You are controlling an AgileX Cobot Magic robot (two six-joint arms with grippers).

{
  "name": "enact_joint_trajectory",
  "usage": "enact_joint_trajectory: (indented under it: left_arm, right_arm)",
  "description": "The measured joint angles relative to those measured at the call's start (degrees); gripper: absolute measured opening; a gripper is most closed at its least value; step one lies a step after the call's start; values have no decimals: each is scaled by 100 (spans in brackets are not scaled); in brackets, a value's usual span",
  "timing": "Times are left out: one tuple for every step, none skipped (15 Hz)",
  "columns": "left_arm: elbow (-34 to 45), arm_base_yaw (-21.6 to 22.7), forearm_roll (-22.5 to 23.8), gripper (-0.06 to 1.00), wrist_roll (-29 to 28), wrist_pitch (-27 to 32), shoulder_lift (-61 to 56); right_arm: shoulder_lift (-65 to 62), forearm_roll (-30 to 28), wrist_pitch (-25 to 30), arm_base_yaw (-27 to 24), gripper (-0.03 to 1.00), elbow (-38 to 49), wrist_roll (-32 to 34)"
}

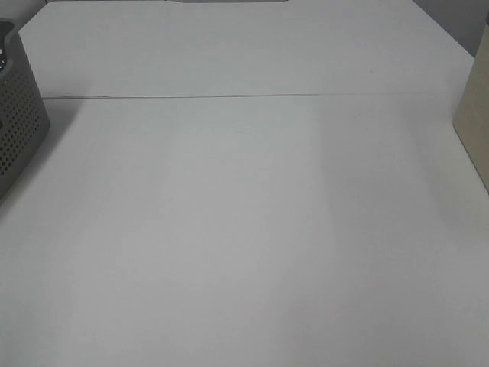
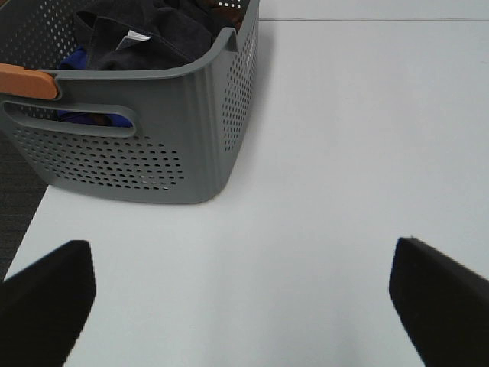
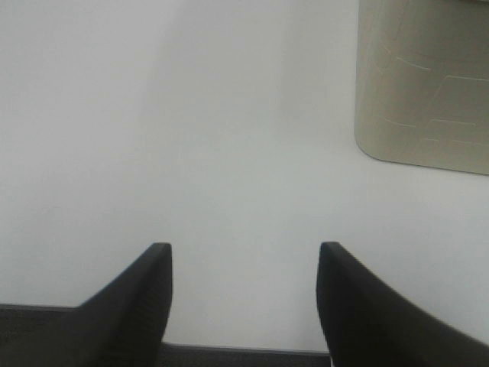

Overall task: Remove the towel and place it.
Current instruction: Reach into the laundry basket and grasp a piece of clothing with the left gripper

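Here, crumpled inside a grey perforated plastic basket [image 2: 176, 130] at the left edge of a smooth white table [image 1: 244, 229]: the towel [image 2: 179, 38], dark soft terry, heaped beside a blue cloth [image 2: 72, 60]. Probably limp, light and easy to grip; best pinched at a raised fold on top, then lifted high over the rim. Left claw [image 2: 241, 252] spread wide, empty, short of the basket. Right claw [image 3: 244, 248] also spread, empty, near a beige round-cornered box [image 3: 420, 84].

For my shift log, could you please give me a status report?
Left claw open, empty. Right claw open, empty. Dark towel heaped in grey basket. No obstruction seen.
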Motion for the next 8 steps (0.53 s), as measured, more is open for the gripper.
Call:
enact_joint_trajectory:
  left_arm:
    - [0,0,0,99,0,0,0]
    - [0,0,0,99,0,0,0]
    - [0,0,0,99,0,0,0]
    - [0,0,0,99,0,0,0]
    - [0,0,0,99,0,0,0]
    - [0,0,0,99,0,0,0]
    - [0,0,0,99,0,0,0]
    - [0,0,0,99,0,0,0]
  right_arm:
    - [0,0,0,0,56,0,0]
    - [0,0,0,0,56,0,0]
    - [0,0,0,0,56,0,0]
    - [0,0,0,0,56,0,0]
    - [0,0,0,0,56,0,0]
    - [0,0,0,0,56,0,0]
    - [0,0,0,0,56,0,0]
    - [0,0,0,0,56,0,0]
